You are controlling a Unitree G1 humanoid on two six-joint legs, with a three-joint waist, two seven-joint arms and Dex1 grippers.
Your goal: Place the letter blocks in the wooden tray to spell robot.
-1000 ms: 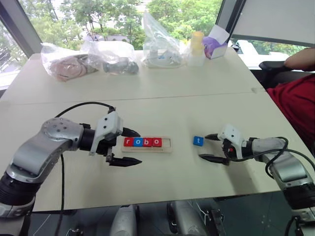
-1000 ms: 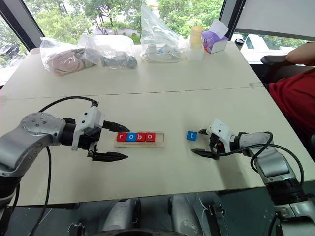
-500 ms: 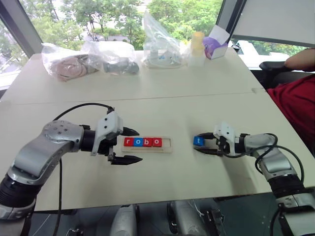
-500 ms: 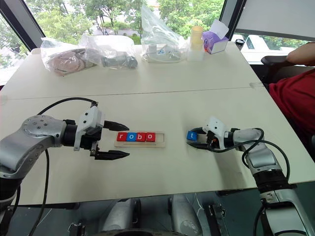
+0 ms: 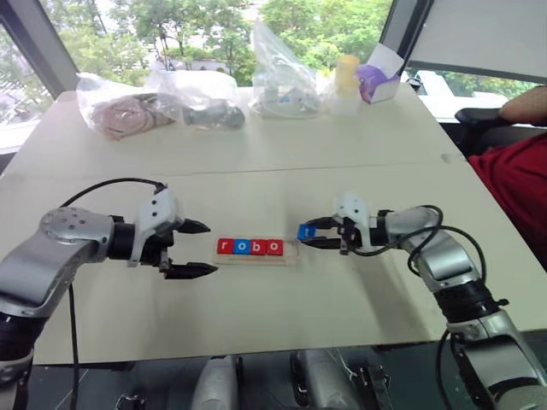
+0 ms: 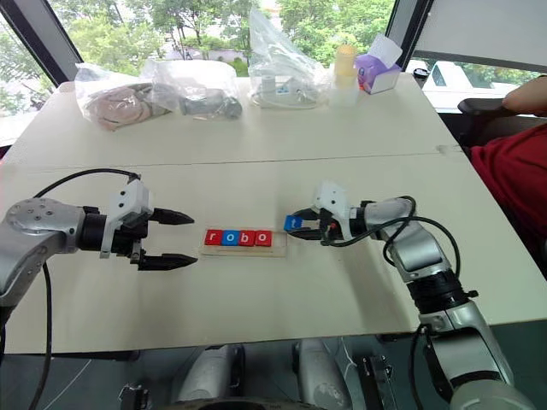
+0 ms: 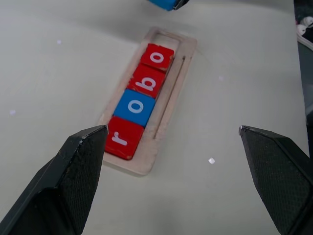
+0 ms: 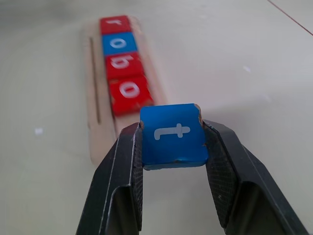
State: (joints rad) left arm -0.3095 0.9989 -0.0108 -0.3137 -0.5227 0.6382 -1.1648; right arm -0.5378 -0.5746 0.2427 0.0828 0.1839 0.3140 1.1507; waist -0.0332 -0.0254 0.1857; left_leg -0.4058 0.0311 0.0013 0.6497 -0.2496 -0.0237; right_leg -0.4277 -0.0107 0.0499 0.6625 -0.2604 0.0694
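Pinching the blue t block [image 8: 172, 133] between its two black fingers [image 8: 120, 181], the right gripper [image 5: 318, 236] is holding it in the air just beside the right end of the wooden tray [image 5: 292, 249], clear of the worktop [image 5: 282, 179]. The tray is lying flat near the middle of the worktop, and four blocks are sitting in it side by side: a red r [image 5: 225, 247], a blue o [image 5: 242, 247], a red b [image 5: 258, 248] and a red o [image 5: 273, 248], leaving the last space at the right end unfilled. The left gripper [image 5: 191, 249] is hanging just off the tray's left end with its fingers [image 7: 73, 171] spread wide apart, gripping nothing and touching neither tray nor blocks. Along the far edge of the worktop, well apart from the tray, several clear plastic bags [image 5: 192, 96] with things inside are lying next to a pale bottle [image 5: 344, 79] and a purple tissue box [image 5: 379, 77]. A person in a red top [image 5: 517, 184] is sitting at the right side of the worktop.
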